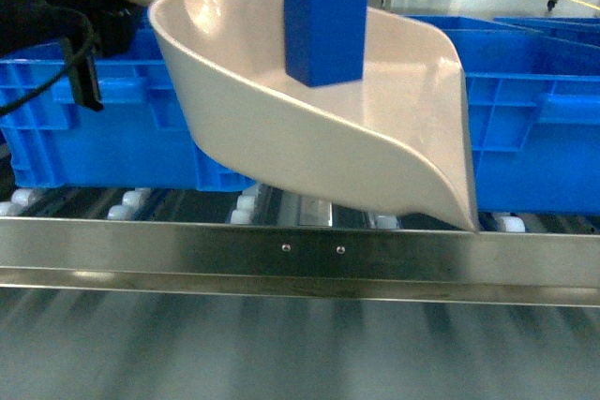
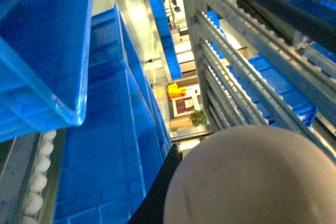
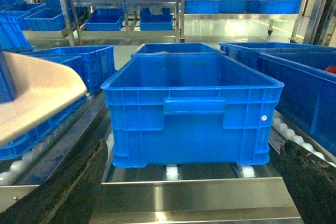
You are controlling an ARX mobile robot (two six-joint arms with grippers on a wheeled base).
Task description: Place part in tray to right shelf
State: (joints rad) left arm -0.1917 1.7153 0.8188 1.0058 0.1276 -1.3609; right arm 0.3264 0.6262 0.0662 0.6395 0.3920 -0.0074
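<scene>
- The big cream tray hangs in the air in front of the right shelf, tipped so one wall is low and the front lip is close to the shiny rail.
- The little blue part stands upright inside the tray, near the back of it.
- The left gripper is the dark shape at the top left of the head view, at the tray's handle. It looks like it is holding the handle, but I cannot tell how its jaws stand.
- The right gripper holds nothing. Its two dark fingers are spread wide apart, low in the right wrist view.
- In front of the right gripper a big blue crate sits on the white rollers, open at the top.
- I think the carry step is in hand: the tray is at the shelf, but not resting on it yet.
- Next, I think the tray has to be lifted over the rail and set down gently, kept level, so the part does not slide out.
</scene>
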